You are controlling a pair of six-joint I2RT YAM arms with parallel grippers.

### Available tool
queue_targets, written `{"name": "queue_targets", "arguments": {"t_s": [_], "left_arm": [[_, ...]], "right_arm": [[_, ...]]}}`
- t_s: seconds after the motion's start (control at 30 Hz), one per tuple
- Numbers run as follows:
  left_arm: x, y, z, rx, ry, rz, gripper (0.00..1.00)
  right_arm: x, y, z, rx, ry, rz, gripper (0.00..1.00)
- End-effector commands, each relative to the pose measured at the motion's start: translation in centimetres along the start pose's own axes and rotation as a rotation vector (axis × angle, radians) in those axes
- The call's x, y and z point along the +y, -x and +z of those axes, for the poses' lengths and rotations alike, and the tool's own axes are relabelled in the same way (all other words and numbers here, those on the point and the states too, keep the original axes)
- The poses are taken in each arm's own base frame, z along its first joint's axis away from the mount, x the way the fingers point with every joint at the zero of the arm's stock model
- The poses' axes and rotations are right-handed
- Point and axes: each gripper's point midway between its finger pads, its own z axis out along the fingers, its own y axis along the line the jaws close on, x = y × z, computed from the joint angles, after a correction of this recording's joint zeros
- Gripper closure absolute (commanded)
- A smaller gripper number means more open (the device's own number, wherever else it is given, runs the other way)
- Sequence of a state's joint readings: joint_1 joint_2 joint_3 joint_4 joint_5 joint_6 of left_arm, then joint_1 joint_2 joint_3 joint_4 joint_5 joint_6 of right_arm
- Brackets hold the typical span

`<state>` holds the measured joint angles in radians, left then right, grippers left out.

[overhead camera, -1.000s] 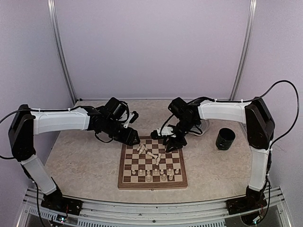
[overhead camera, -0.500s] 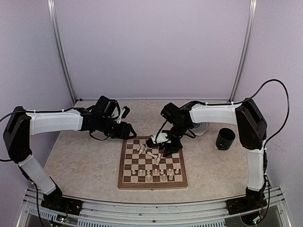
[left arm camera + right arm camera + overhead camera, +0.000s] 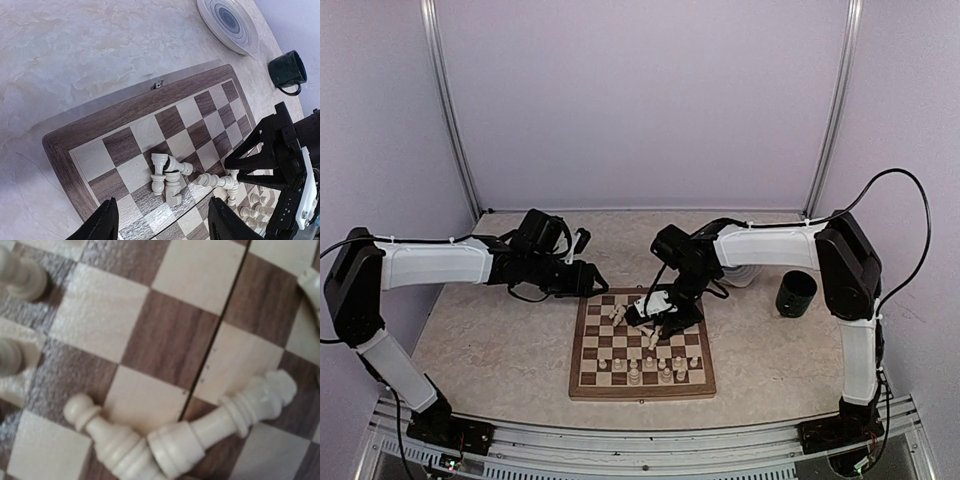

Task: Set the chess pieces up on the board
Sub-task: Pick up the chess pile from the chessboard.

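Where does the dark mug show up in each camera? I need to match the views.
Top external: the mug stands right of the board, apart from it.
Left wrist: the mug is at upper right, past the board's far corner, below the plate.
Right wrist: not in it; only board squares and pieces, some toppled, some standing.
Shared landmark: the checked board, in all three views.

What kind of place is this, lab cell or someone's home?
Probably a lab robot cell, not a home: plain panel walls on aluminium posts, a left arm and right arm bolted to a rail at the edge of the table, plus staged props: chessboard, mug, plate.
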<state>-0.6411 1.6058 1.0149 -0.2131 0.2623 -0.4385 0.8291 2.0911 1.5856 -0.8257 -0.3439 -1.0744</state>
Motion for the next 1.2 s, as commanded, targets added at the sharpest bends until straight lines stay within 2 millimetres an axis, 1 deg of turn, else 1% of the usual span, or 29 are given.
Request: {"name": "queue_targets", "arguments": {"t_s": [0.0,0.1,0.23,0.3,0.43,0.5,0.57,0.6,0.67,0.8,1.03,1.07,1.17], "left_arm": [[-1.3,0.4,-0.5,-0.029,-0.039,0.014,0.39],[-1.6,0.4,-0.5,-0.039,-0.049,0.023,0.39],[-2.1,0.4,-0.1,-0.045,-0.064,0.033,0.39],[-2.7,0.3,0.2,-0.042,-0.079,0.046,0.39],[-4.1,-0.2,0.8,-0.03,-0.117,0.079,0.39],[-4.6,-0.6,1.0,-0.014,-0.135,0.092,0.39],[-4.5,-1.0,1.3,0.0,-0.133,0.089,0.4],[-4.3,-1.1,1.4,0.004,-0.129,0.086,0.41],[-4.2,-1.2,1.6,0.01,-0.129,0.077,0.46],[-4.7,-1.5,2.4,0.035,-0.176,0.049,0.68],[-5.9,-2.1,4.1,0.075,-0.273,0.008,0.97],[-6.2,-1.9,4.2,0.071,-0.292,0.006,1.0],[-6.6,-2.1,5.0,0.091,-0.331,-0.013,1.0]], "right_arm": [[1.9,-1.8,0.9,0.059,0.057,-0.029,0.69],[1.4,-2.2,-0.2,0.048,0.027,0.004,0.75],[0.8,-2.0,-1.9,0.001,-0.005,0.057,0.78],[0.7,-2.1,-2.6,-0.015,-0.021,0.074,0.8],[1.0,-2.6,-2.8,-0.021,-0.03,0.101,0.81],[1.0,-2.6,-2.8,-0.027,-0.039,0.109,0.77],[0.5,-2.0,-3.1,-0.056,-0.067,0.11,0.67],[0.4,-1.6,-3.1,-0.076,-0.069,0.107,0.64],[0.2,-0.8,-3.1,-0.11,-0.059,0.099,0.61],[0.3,0.0,-2.0,-0.109,-0.038,0.07,0.61],[0.7,0.8,-0.7,-0.111,-0.02,0.03,0.61],[0.8,0.9,-0.6,-0.111,-0.016,0.024,0.61],[1.0,1.0,-0.1,-0.103,-0.006,0.012,0.62]]}}
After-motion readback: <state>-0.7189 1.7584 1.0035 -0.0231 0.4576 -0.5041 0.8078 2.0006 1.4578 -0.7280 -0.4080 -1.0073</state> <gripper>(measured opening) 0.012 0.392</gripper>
